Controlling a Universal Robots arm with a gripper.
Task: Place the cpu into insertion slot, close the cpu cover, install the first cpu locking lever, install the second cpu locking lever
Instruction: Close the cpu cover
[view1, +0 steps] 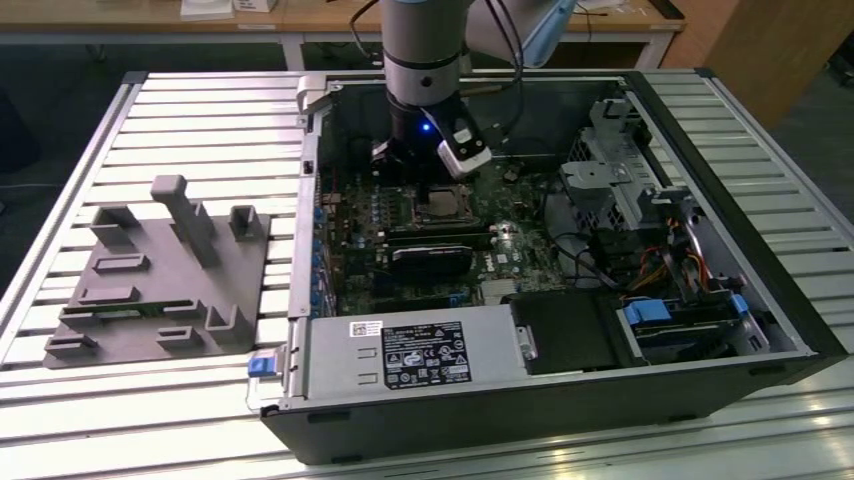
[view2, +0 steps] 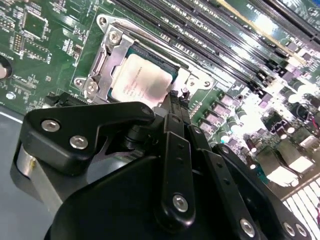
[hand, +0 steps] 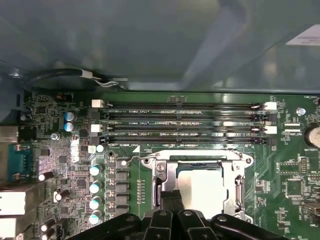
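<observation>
While a grey moulded fixture (view1: 154, 270) rests at the exterior view's left on the slatted metal surface (view1: 200, 110), the open computer case (view1: 747, 330) takes up the middle and right. The arm (view1: 424, 60) reaches down into the case over the green motherboard (view1: 521, 250). The hand (view1: 424, 182) hangs low over the insertion slot (view2: 91, 86). Its dark fingertips (view2: 175, 106) are pressed together with nothing between them, just beside the slot's near edge in both wrist views. The cpu (view2: 140, 82) sits inside the slot, its pale metal top facing up. The cpu cover (hand: 235, 192) lies flat around the chip, which shows through the cover's square window. In the first wrist view a thin wire lever (hand: 132, 160) runs along the side of the slot nearest the long black memory slots (hand: 185, 122). Farther to the exterior view's right, metal drive bays (view1: 607, 185) and a bundle of coloured cables (view1: 661, 265) stand inside the case.
</observation>
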